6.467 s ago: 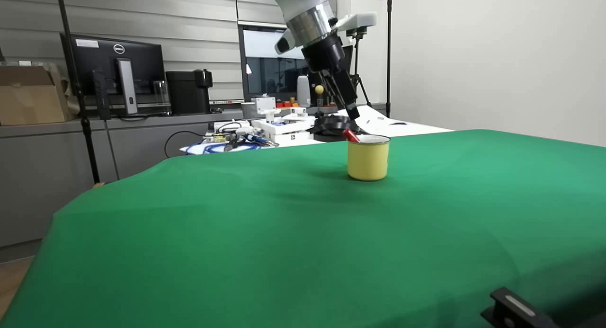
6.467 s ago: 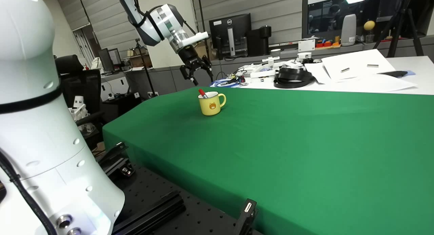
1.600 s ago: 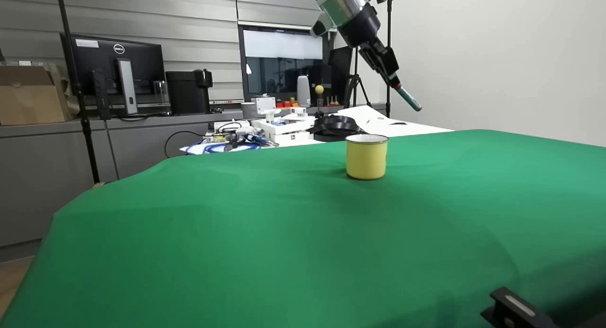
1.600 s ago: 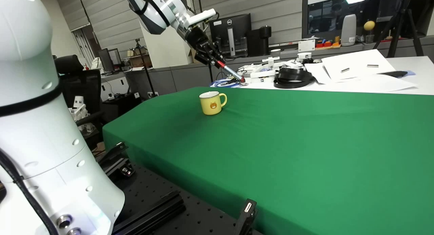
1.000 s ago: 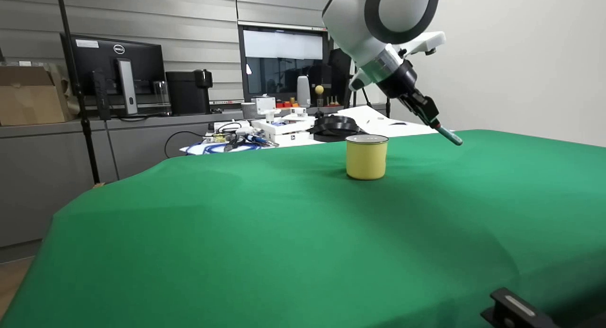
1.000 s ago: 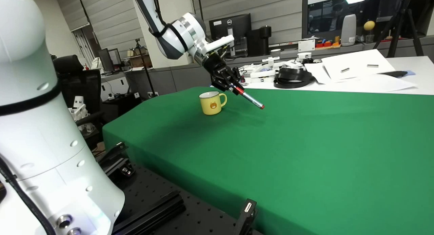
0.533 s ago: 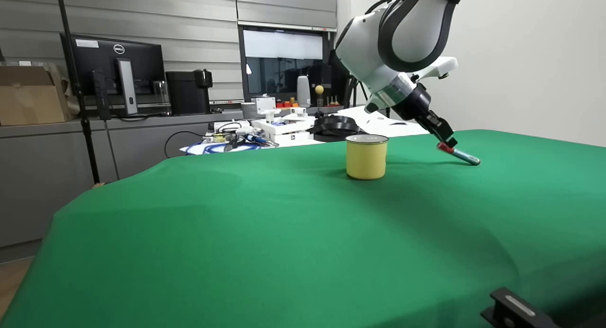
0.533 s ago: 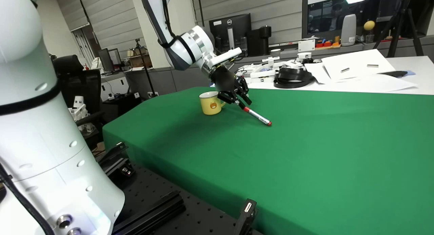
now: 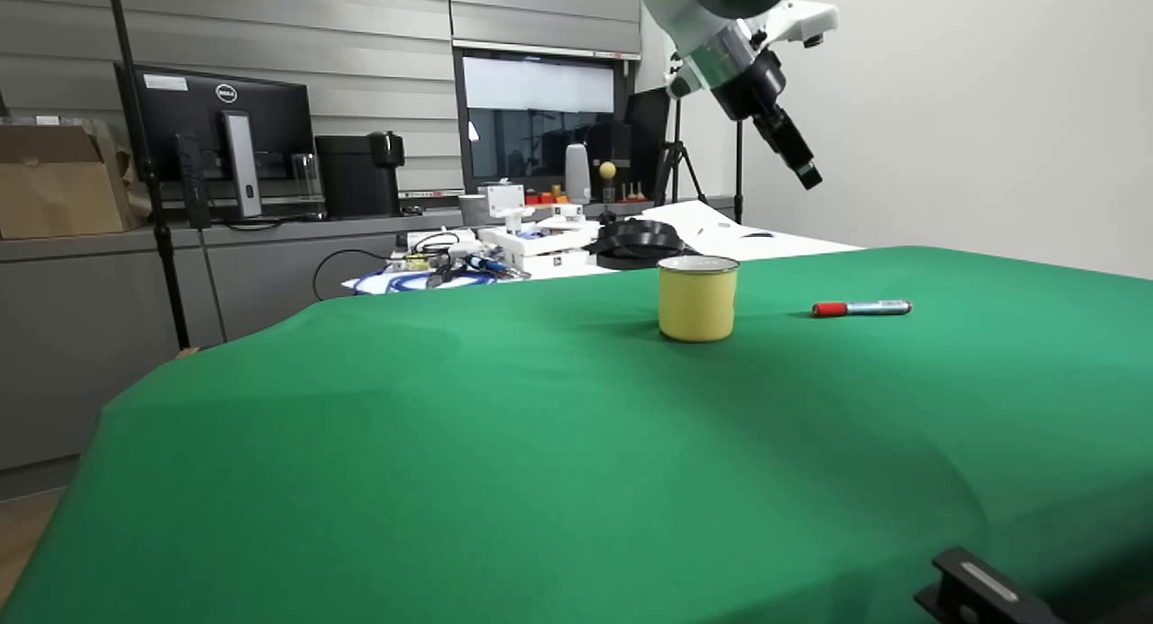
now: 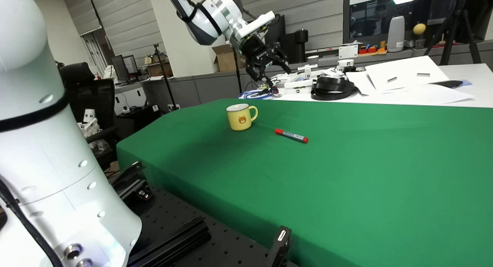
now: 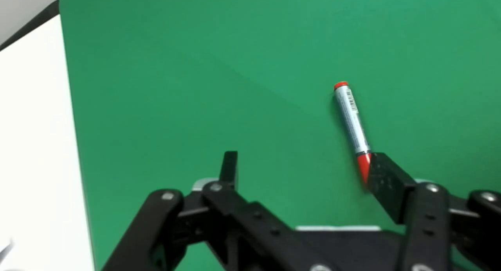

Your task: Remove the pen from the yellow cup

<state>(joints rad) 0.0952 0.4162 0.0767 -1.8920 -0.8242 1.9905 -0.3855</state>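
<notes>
Jaws stand wide apart in the wrist view; the gripper (image 11: 303,170) partly screens the red-capped marker (image 11: 353,120). In an exterior view, the yellow bear-print mug (image 10: 239,118) stands upright; the marker lies outside it on green cloth (image 10: 366,174). In an exterior view, the gripper (image 9: 806,178) hangs well above the cloth.

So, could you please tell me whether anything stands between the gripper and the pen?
Nothing visible does: the open gripper hangs above the green surface, where the pen lies; the yellow cup stands apart, to the pen's left in both exterior views.
</notes>
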